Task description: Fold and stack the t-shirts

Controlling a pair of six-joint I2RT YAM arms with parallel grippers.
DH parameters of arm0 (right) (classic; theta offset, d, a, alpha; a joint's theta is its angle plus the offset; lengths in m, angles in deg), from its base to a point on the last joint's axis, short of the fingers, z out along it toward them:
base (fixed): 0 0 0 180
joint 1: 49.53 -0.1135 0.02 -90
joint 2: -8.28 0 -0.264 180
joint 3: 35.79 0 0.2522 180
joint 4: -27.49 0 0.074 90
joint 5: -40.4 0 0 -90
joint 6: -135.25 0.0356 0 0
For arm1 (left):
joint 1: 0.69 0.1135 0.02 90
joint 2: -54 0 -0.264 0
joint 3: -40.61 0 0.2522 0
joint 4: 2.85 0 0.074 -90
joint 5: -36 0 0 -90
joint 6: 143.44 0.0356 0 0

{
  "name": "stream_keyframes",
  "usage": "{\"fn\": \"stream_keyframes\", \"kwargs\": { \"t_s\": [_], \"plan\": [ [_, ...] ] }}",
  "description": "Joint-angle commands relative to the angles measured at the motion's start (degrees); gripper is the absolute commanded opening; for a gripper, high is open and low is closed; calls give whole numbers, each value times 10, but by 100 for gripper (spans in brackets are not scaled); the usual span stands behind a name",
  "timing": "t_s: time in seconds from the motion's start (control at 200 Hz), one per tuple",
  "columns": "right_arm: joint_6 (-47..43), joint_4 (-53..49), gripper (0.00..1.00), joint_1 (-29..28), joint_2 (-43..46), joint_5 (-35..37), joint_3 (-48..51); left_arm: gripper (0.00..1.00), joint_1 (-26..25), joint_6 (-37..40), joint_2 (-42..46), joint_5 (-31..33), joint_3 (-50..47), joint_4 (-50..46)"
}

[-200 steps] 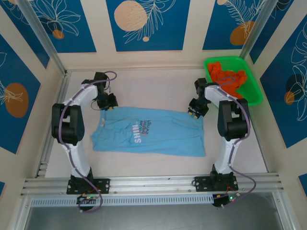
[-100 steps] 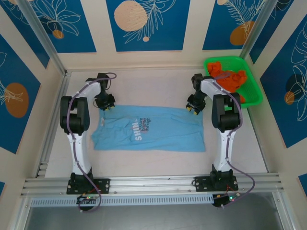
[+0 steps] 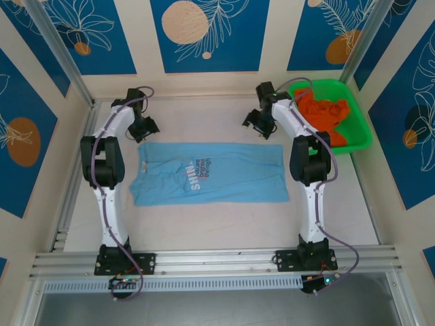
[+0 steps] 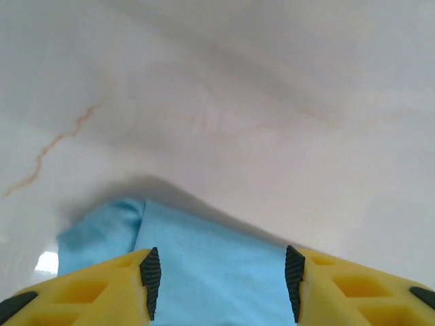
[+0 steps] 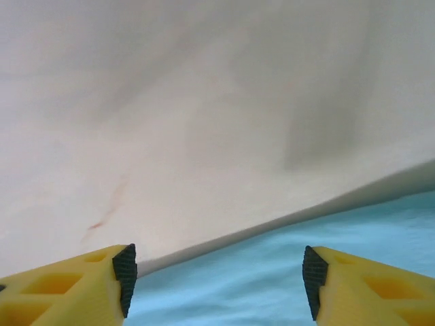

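The light blue t-shirt [image 3: 207, 173] with white lettering lies flat as a long band across the middle of the table. My left gripper [image 3: 145, 130] hovers just behind its far left corner, open; in the left wrist view the blue cloth [image 4: 211, 272] lies below the parted fingers [image 4: 151, 278], untouched by the pads. My right gripper [image 3: 261, 128] is behind the far right edge, also open, with the blue cloth [image 5: 285, 285] lying beneath it. The orange t-shirt [image 3: 325, 112] sits crumpled in the basket.
The green mesh basket [image 3: 360, 139] stands at the back right corner, close to the right arm. Bare pale tabletop [image 3: 204, 122] stretches behind the blue shirt, and more lies in front of it [image 3: 217, 224]. Walls close in the back and sides.
Both grippers opened, let go of the blue shirt's far edge and moved back toward the rear wall. The shirt now lies flatter and slightly farther back.
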State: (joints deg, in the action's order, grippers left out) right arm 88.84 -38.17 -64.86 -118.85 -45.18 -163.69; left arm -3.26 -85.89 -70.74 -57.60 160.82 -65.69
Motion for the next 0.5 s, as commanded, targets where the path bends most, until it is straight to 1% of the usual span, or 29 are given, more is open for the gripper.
{"fn": "stream_keyframes", "kwargs": {
  "t_s": [0.0, 0.11, 0.185, 0.24, 0.315, 0.385, 0.44, 0.495],
  "plan": [
    [3, 80, 65, -67, 71, -128, 62, 52, -7, -25, 97, -39, -82, 19],
    [41, 139, 60, -118, 70, -208, 105, 50, -7, -44, 183, -53, -219, 60],
    [38, 141, 59, -152, 45, -228, 91, 48, -7, -55, 228, -55, -298, 75],
    [38, 122, 57, -169, 16, -242, 66, 48, -6, -55, 245, -65, -339, 78],
    [53, 118, 54, -182, -17, -266, 46, 46, -2, -55, 253, -86, -374, 73],
    [63, 122, 51, -195, -48, -286, 29, 44, 1, -52, 258, -96, -401, 94],
    [66, 109, 48, -204, -74, -290, 7, 40, 6, -51, 254, -106, -403, 100],
    [74, 99, 47, -211, -91, -286, -8, 39, 11, -50, 250, -112, -398, 99]
  ]
}}
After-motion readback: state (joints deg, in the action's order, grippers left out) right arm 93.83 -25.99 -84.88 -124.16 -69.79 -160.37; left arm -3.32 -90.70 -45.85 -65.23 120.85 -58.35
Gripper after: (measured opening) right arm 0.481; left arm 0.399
